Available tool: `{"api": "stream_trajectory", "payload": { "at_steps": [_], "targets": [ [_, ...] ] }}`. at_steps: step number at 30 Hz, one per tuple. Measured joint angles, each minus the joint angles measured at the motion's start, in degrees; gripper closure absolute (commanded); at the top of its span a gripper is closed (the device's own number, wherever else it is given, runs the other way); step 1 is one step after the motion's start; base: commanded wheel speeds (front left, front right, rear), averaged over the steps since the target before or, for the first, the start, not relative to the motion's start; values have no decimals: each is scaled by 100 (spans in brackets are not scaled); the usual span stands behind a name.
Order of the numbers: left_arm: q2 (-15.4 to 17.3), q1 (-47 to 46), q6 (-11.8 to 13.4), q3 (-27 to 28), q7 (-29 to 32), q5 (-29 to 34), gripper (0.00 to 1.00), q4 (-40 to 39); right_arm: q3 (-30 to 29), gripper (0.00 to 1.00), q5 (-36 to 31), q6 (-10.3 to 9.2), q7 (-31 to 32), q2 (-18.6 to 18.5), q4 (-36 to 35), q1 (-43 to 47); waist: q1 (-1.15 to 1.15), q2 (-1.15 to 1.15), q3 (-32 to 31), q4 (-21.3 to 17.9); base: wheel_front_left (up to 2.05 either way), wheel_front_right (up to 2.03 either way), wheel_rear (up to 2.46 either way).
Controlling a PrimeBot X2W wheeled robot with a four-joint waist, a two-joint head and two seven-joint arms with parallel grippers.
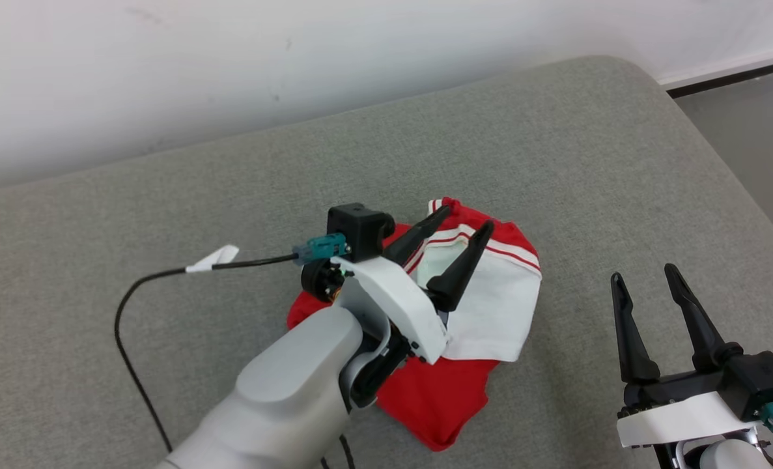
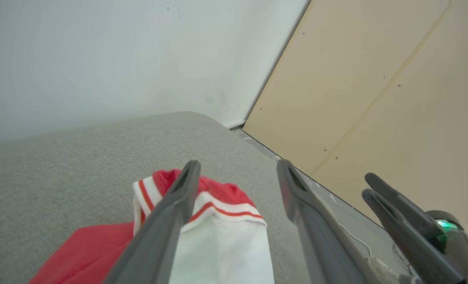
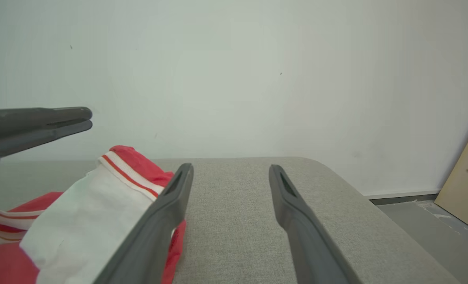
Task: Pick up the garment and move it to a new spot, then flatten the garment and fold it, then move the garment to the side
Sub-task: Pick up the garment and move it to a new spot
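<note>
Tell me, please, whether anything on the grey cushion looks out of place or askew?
Yes: the red garment lies bunched in a heap on the grey cushion, its white part flopped across it. A black cable trails over the cushion too.

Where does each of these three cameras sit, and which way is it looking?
Head view: on the robot's head, looking down at the red-and-white garment on the grey cushion; left forearm, left end effector and right end effector show.
Left wrist view: on the left wrist, looking along its fingers over the garment toward the white wall and a beige panel.
Right wrist view: on the right wrist, looking along its fingers across the cushion to the wall.
Shared: both wrist views catch the garment and the other arm's end effector.
</note>
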Motion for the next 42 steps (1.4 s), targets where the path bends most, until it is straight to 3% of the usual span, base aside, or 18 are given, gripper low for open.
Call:
{"api": "stream_trajectory", "payload": {
  "at_steps": [8,17,23,33,42],
  "targets": [
    [131,369,90,183,-223,238,0,-41,-182,0,-56,0,0,-22,1,27,0,0,-155,286,0,0,0],
    [683,1600,543,1390,-257,1190,0,-1227,-543,0,-254,0,0,-252,81,199,0,0,-357,773,0,0,0],
    [859,2652,726,2351,-258,1718,0,-1844,-786,0,-410,1,0,-334,179,416,0,-1,-510,1171,0,0,0],
    [748,3964,545,3944,-258,2521,0,-2376,-834,0,-470,1,0,-354,386,541,0,-1,-816,1577,0,0,0],
    [319,4918,310,5114,-258,3303,0,-2810,-784,0,-469,0,0,-348,460,693,-1,-1,-1011,1744,0,0,0]
  ]
}}
